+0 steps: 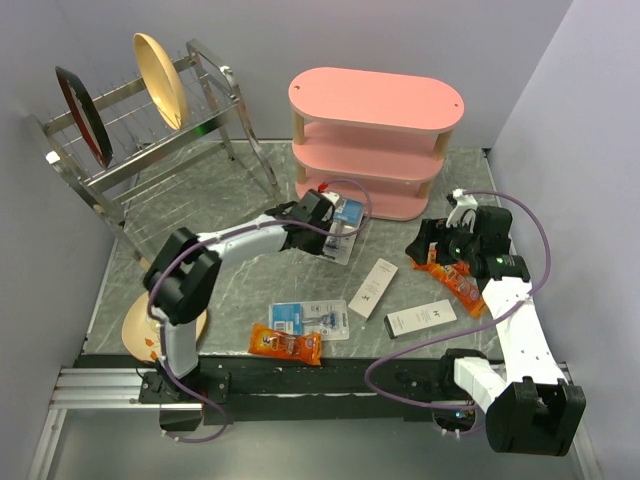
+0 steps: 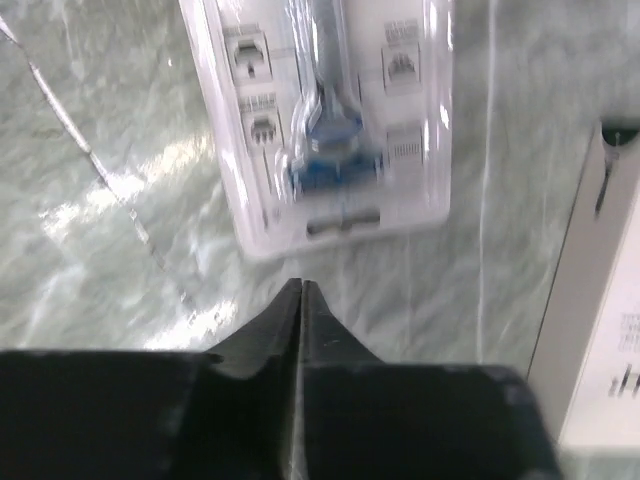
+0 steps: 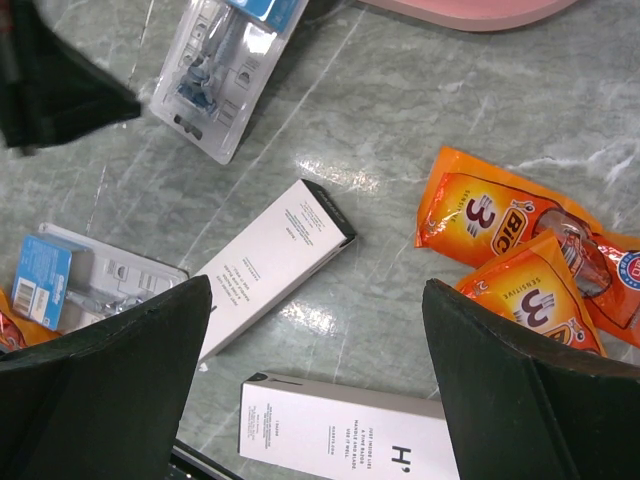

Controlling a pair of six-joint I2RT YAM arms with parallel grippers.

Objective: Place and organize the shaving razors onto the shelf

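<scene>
From above: the pink three-tier oval shelf [image 1: 377, 100] stands at the back. One clear blister razor pack [image 1: 350, 215] lies on the table just before it, and a second pack [image 1: 310, 318] lies nearer.

Left wrist: the left gripper [image 2: 301, 290] is pinched together and empty, its tip just short of the first pack [image 2: 325, 120], with a razor sealed inside.

Right wrist: the right gripper [image 3: 315, 292] is spread wide above white oblong boxes [image 3: 275, 262].

We see the top view bright and evenly lit from above, sharp throughout, with soft shadows between the boards of the shelf [image 1: 375, 100] and beneath the dish rack [image 1: 140, 150]; the table [image 1: 230, 200] carries a mild sheen. In the left wrist view blur smears the razor pack [image 2: 330, 120], its clear plastic glaring; a white reflection lies on the table to its left; the left gripper [image 2: 300, 288] is a dark, soft-edged mass. We find the right wrist view crisp at centre, with glints around the white box [image 3: 275, 260]; the right gripper [image 3: 315, 288] looms black, featureless, unfocused.
</scene>
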